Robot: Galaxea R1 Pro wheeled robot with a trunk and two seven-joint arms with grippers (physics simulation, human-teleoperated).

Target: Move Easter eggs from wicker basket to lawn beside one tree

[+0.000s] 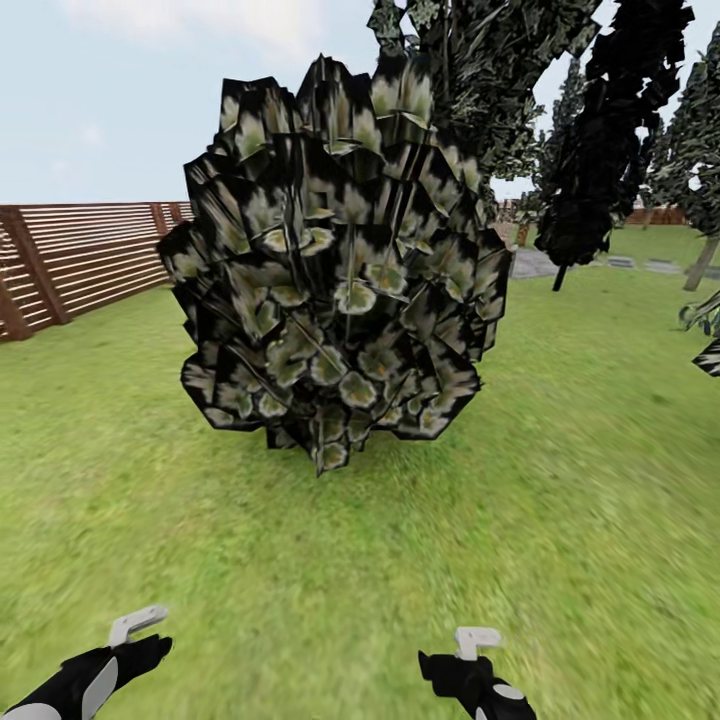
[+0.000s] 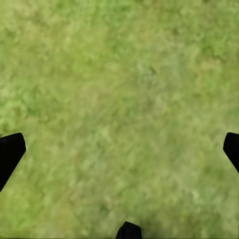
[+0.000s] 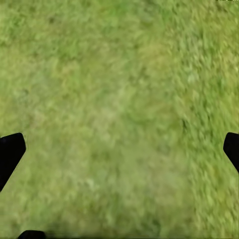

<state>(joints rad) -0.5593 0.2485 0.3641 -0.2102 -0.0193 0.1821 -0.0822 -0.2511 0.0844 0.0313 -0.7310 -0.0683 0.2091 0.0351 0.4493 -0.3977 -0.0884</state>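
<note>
While your left hand (image 2: 119, 149) and right hand (image 3: 119, 149) hung spread wide, empty, lawn (image 2: 124, 89) lay beneath, leafy tree (image 1: 340, 260) stood ahead of both.

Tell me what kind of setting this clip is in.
An outdoor garden or backyard, rendered in simulation: a wide green lawn, a brown slatted fence along the left, and a dense leafy bush ahead with trees behind it.

The lawn (image 1: 560, 520) is mottled bright green; the bush (image 1: 340, 270) on it — black leaves blotched pale green; behind it, a red-brown slatted fence (image 1: 80, 255).
</note>
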